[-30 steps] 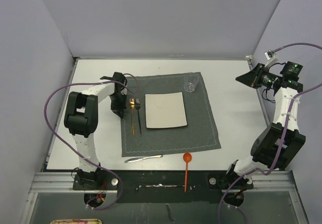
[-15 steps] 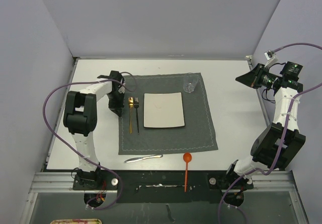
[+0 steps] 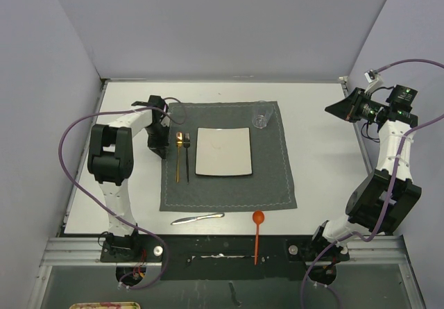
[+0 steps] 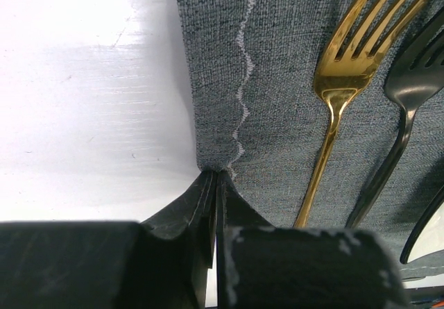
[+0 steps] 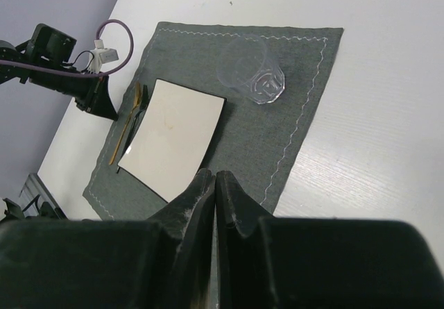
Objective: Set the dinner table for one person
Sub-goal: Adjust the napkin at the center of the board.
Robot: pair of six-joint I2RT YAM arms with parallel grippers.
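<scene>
The white dinner table (image 3: 326,149) carries a dark grey placemat (image 3: 270,163) with a square off-white plate (image 3: 223,152), a gold fork (image 3: 179,157) and a black fork (image 3: 186,157) to its left, and a clear glass (image 3: 261,114) at its far right corner. My left gripper (image 3: 162,151) is shut on the placemat's left edge (image 4: 208,114), pinching the cloth at the fingertips (image 4: 216,173). High over the table's right side, my right gripper (image 3: 333,110) is shut with nothing in it, and its wrist view looks down on the placemat (image 5: 277,135).
A silver knife (image 3: 198,219) lies on the bare table in front of the placemat. An orange spoon (image 3: 257,234) lies to the knife's right, its handle reaching over the near edge. Grey walls close in the left, far and right sides.
The placemat has slid a little to the left with the plate, forks and glass on it, pulled by my left gripper. The right arm has not moved.
</scene>
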